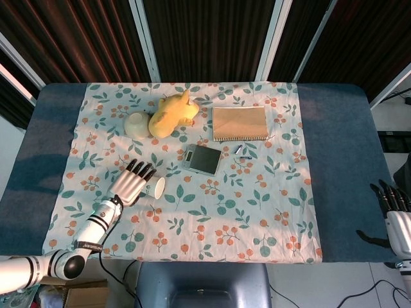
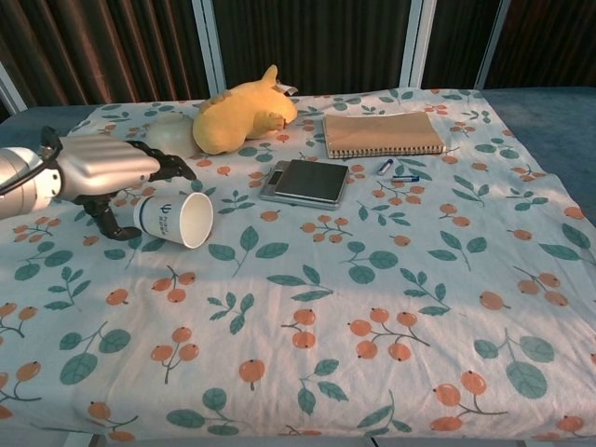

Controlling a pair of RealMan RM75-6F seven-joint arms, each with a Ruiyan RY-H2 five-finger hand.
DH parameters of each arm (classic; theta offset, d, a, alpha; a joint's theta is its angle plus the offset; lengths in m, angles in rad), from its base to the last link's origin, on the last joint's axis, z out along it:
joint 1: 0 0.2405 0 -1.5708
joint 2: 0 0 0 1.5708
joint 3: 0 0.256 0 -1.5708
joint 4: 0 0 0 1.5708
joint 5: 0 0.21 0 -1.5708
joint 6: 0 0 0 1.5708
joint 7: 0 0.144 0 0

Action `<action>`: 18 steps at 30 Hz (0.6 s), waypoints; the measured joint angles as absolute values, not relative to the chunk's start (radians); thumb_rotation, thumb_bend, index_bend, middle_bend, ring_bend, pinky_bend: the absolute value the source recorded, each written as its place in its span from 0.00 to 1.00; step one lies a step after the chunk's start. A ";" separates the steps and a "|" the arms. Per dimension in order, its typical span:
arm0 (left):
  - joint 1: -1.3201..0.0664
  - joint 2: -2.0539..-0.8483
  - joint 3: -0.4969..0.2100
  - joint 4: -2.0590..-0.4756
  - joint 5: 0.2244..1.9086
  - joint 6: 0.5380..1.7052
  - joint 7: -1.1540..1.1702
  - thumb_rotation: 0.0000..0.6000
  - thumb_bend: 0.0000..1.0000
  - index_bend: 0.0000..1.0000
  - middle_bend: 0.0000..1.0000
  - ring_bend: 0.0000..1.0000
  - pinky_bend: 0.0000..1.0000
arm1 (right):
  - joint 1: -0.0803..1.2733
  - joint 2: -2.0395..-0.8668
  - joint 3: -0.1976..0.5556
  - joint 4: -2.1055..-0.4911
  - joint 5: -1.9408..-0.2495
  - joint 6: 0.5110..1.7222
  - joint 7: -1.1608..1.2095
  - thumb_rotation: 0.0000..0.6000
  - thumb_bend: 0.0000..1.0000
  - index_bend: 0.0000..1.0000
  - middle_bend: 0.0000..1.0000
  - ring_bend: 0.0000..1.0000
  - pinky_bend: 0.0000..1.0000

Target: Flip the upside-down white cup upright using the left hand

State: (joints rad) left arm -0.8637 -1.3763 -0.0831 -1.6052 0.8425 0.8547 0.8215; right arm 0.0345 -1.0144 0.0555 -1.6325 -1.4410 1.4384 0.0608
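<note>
Dark slatted panels with pale uprights close off the back of the scene, and below them we see a blue tabletop [image 1: 337, 160] spread with a leaf-and-berry cloth [image 1: 257, 212].

Starting at the left, our left robot hand [image 2: 107, 168] hovers over the white cup [image 2: 177, 220], which lies on its side on the cloth with its open mouth turned toward the right. In the chest view the palm sits above the cup's closed end and the dark fingers [image 2: 168, 166] reach over it, with the thumb hanging beside the cup's base. The fingers look apart, and we cannot see them closed round the cup; whether any fingertip touches its wall is hard to make out. We judge the flip to be halfway: the cup is tipped over but not yet standing. The next move calls for a firm hold round the body and a turn that brings the mouth upward, then a gentle set-down on the base.

Behind the cup lie a pale bowl [image 1: 137, 124], mouth down, and a yellow plush toy [image 1: 169, 113] touching it. Toward the middle rest a small grey scale [image 1: 201, 159], two small pen-like items [image 1: 240, 151] too small to identify, and a tan notebook [image 1: 239, 123].

At the far right, our right robot hand [image 1: 395, 218] shows only at the frame edge off the cloth, partly cut off, fingers apart and holding nothing.
</note>
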 measured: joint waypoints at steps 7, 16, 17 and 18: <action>-0.961 -1.421 -0.073 -1.611 0.669 0.851 0.895 1.00 0.32 0.00 0.00 0.00 0.00 | 0.034 -1.014 0.056 -1.627 -1.432 1.429 0.071 1.00 0.00 0.00 0.00 0.00 0.00; -1.004 -1.436 -0.047 -1.596 0.628 0.869 0.898 1.00 0.32 0.00 0.01 0.00 0.00 | 0.037 -1.022 0.056 -1.622 -1.431 1.428 0.066 1.00 0.00 0.00 0.00 0.00 0.00; -1.009 -1.440 -0.043 -1.591 0.620 0.873 0.901 1.00 0.32 0.00 0.02 0.00 0.00 | 0.036 -1.022 0.057 -1.622 -1.430 1.429 0.064 1.00 0.00 0.00 0.00 0.00 0.00; -1.012 -1.443 -0.039 -1.586 0.616 0.878 0.904 1.00 0.32 0.00 0.04 0.00 0.01 | 0.035 -1.022 0.058 -1.622 -1.428 1.430 0.064 1.00 0.00 0.00 0.00 0.00 0.00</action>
State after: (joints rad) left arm -1.0121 -1.4429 -0.0394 -1.5864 0.6157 0.8778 0.9044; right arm 0.0354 -1.0220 0.0576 -1.6223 -1.4282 1.4300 0.0639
